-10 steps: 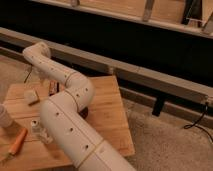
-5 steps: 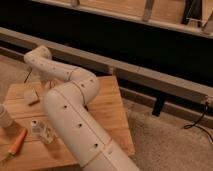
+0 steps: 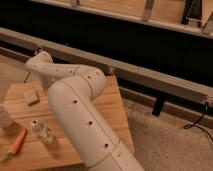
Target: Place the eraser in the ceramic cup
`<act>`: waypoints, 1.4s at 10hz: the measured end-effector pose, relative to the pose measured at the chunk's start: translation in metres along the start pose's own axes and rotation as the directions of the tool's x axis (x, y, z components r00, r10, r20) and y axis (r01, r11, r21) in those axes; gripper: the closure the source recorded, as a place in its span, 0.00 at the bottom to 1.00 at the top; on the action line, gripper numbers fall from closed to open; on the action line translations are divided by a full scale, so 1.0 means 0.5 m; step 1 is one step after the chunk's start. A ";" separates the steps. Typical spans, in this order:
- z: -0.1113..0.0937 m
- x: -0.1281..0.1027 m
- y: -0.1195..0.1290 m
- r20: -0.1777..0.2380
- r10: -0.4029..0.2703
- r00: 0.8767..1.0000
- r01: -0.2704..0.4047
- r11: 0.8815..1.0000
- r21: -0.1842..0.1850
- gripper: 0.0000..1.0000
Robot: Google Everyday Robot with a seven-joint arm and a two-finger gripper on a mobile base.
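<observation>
White ceramic cup (image 3: 4, 118) sits at the left edge of the wooden desk (image 3: 114, 112), nearer the camera than the small beige block eraser (image 3: 31, 96) and left of it. Eraser lies flat and free on the desk; long axis unclear. Tool (image 3: 37, 64), on the white arm's far end, hovers just beyond the eraser, released and holding nothing. Likely next move: down and camera-ward onto the eraser.

The arm (image 3: 75, 112) is fat cream-white tubing (smooth, rounded joints) dotted with small dark holes.
</observation>
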 end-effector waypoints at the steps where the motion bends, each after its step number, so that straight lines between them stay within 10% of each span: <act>1: 0.001 0.017 0.000 -0.001 -0.006 1.000 0.006 1.000 0.004 0.35; 5: -0.011 0.015 0.018 -0.006 -0.042 0.999 0.042 0.999 0.023 0.35; 10: -0.081 -0.036 0.029 -0.114 -0.051 0.992 0.054 0.998 0.028 0.35; 14: -0.061 -0.045 -0.014 -0.165 -0.010 0.986 0.020 0.998 0.056 0.35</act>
